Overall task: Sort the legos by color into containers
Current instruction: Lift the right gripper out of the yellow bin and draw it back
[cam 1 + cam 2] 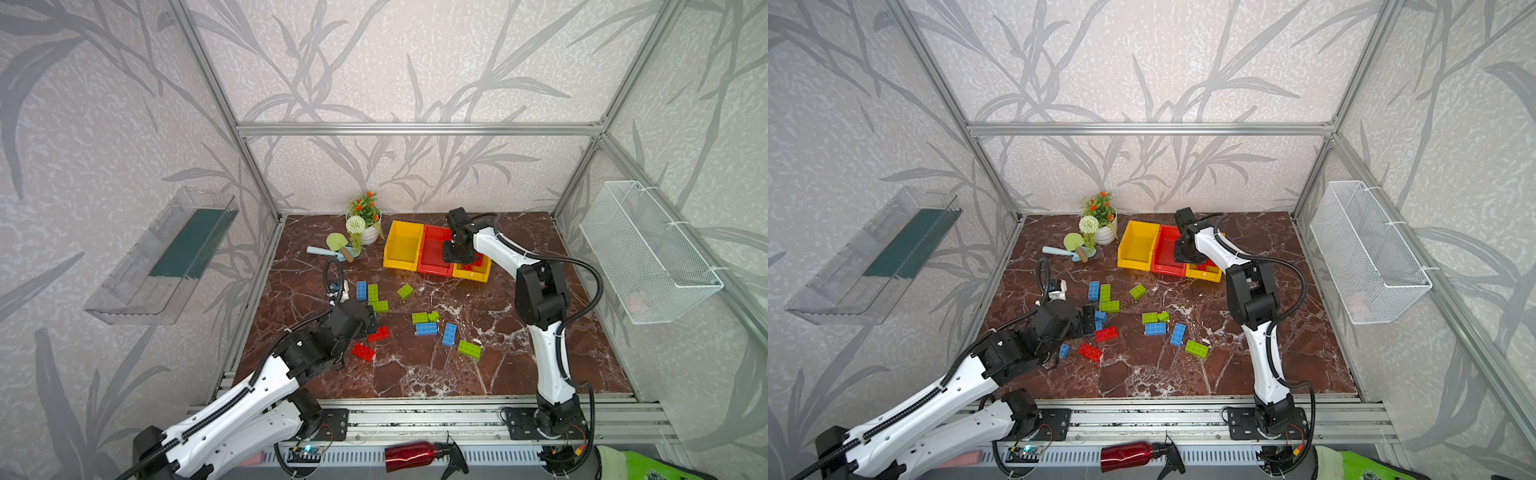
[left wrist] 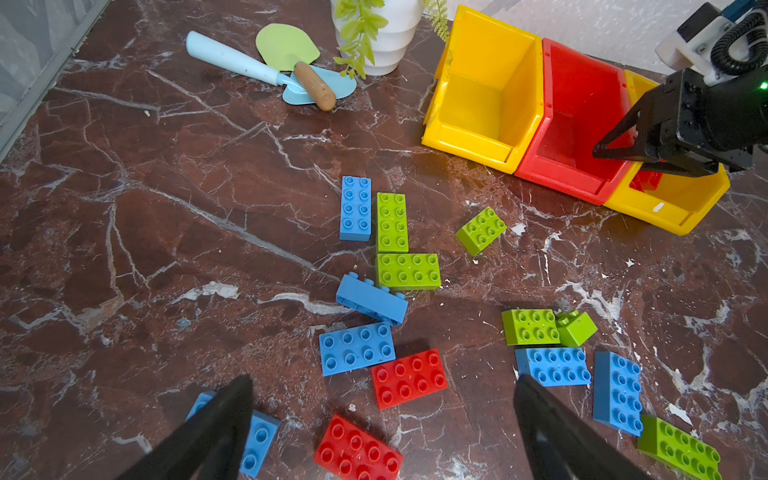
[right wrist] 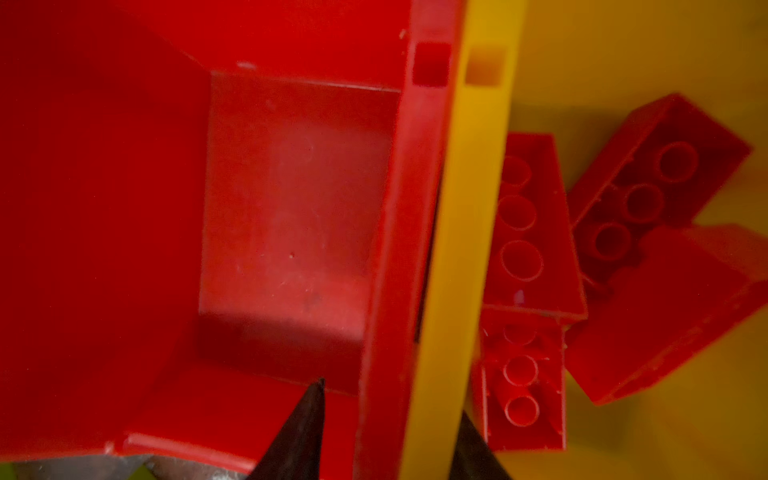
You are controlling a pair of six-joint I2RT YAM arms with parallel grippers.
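**Lego sort: right gripper at the bins, left gripper over the pile**

Top views first. In both of them my right gripper (image 1: 457,254) hangs over the three joined bins at the back of the table (image 1: 415,374). It's about where the red bin (image 1: 432,249) meets the right yellow bin (image 1: 473,275). The left yellow bin (image 1: 401,245) sits on the red bin's other side. Some red legos (image 1: 478,260) lie in the right yellow bin. The left gripper (image 1: 1089,321) is high over the loose legos (image 1: 426,328), a blue, green and red scatter across the middle and left of the table.

Left wrist cam: the left gripper (image 2: 382,377) is spread wide and holds nothing. A red lego (image 2: 409,378) lies flat on the table in the gap between the fingers, with a blue lego (image 2: 356,348) touching its edge. A second red lego (image 2: 357,451) lies nearer the camera. Across the table I can see the right gripper (image 2: 615,151) with its fingers drawn close together above the red bin (image 2: 577,108) and right yellow bin (image 2: 673,208).

Right wrist cam, pretty blurry: the right gripper (image 3: 390,399) shows two dark tips with a narrow gap and nothing pinched in it. Below that gap run the joined walls of the red bin (image 3: 291,187) and right yellow bin (image 3: 469,208). The red legos (image 3: 532,224) lie piled in the yellow one, some upside down with their tubes showing.
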